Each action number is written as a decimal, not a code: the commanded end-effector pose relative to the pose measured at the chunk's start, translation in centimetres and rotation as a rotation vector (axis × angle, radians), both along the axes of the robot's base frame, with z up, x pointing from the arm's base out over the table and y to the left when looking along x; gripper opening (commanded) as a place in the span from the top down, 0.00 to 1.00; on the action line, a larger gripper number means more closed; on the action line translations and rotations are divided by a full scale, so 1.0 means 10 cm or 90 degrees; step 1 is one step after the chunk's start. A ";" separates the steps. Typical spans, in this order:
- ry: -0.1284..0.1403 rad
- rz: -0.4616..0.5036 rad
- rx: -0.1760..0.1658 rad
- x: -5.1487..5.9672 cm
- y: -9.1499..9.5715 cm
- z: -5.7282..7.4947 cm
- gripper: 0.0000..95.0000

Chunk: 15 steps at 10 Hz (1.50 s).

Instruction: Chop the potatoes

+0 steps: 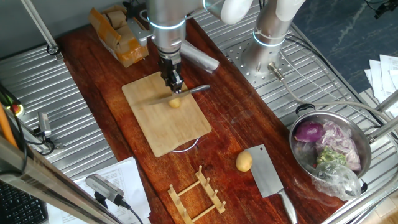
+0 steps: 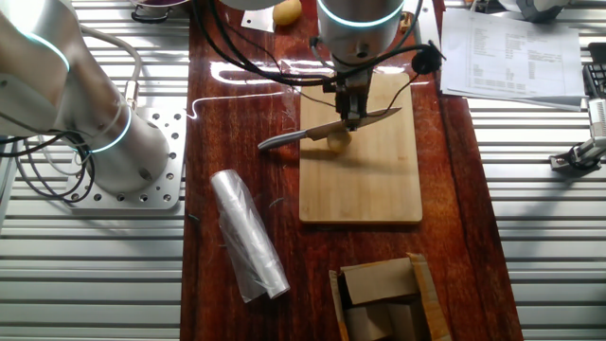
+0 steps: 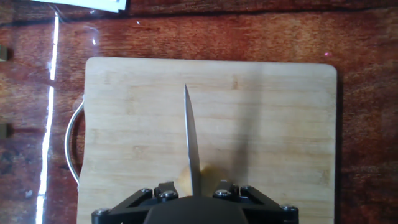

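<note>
Knife (image 2: 365,120) lies crosswise over board potato (image 2: 338,139).

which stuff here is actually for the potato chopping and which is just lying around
In use:
- knife, stuck in the potato
- potato under the blade
- cutting board
- spare potato on the table

Lying about:
- cleaver
- bowl with a purple-red onion
- wooden rack
- plastic roll
- cardboard box

The desk (image 1: 230,118) is glossy dark red wood, flanked by ribbed metal. The cutting board (image 1: 165,121) is pale matt wood. The knife (image 2: 327,131) blade is shiny steel.
</note>
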State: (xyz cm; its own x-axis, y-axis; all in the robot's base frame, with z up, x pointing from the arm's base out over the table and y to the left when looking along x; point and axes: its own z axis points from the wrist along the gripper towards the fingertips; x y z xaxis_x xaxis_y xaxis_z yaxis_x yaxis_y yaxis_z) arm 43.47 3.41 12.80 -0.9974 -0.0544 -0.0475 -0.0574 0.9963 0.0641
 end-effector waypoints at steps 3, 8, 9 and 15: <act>-0.009 0.001 -0.001 -0.08 -0.03 -0.16 0.60; -0.013 -0.007 -0.003 -0.09 -0.02 -0.28 0.80; -0.014 -0.005 -0.003 -0.09 -0.02 -0.30 0.80; -0.013 -0.007 -0.005 -0.09 0.01 -0.38 1.00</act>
State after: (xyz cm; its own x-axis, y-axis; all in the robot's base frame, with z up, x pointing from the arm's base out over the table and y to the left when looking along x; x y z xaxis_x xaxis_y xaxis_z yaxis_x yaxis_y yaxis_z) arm 42.70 3.52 8.88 -0.9967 -0.0455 -0.0676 -0.0493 0.9972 0.0556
